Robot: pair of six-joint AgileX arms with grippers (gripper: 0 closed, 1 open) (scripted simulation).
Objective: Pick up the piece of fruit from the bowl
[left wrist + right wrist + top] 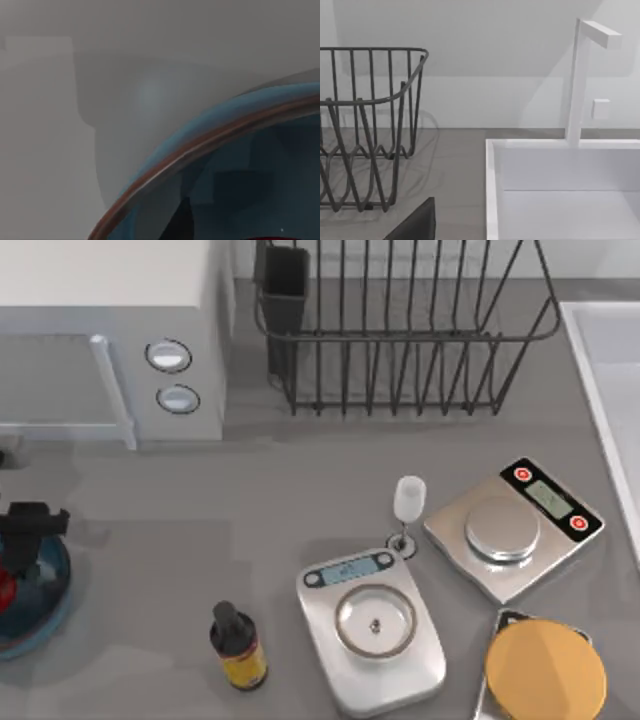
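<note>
- Where the top view's left edge cuts the scene, the piece of fruit [6, 589] shows as a small glossy red patch inside the bowl [52, 590], a teal-blue dish with a darker rim resting on the grey table [200, 520].
- Directly over the bowl sits the left gripper [28, 540], dark and hanging just above the fruit; whether its claw stands wide, narrow or around the fruit cannot be told.
- From the left wrist view, the bowl's rim [200, 142] curves across close up, with a sliver of red fruit [270, 238] at the picture's edge.
- Near the bowl stands a small dark bottle [238, 645] with a yellow label.
- Further right lie two steel scales [372, 625] [512, 530], a white cup [409, 498] between them, and an orange-yellow disc [545, 670].
- Behind these, a microwave [110, 340] and a wire dish rack [400, 325] line the back.
- Seen by the right wrist view are the rack [370, 125] and a white sink [560, 190] with its faucet [580, 75].
</note>
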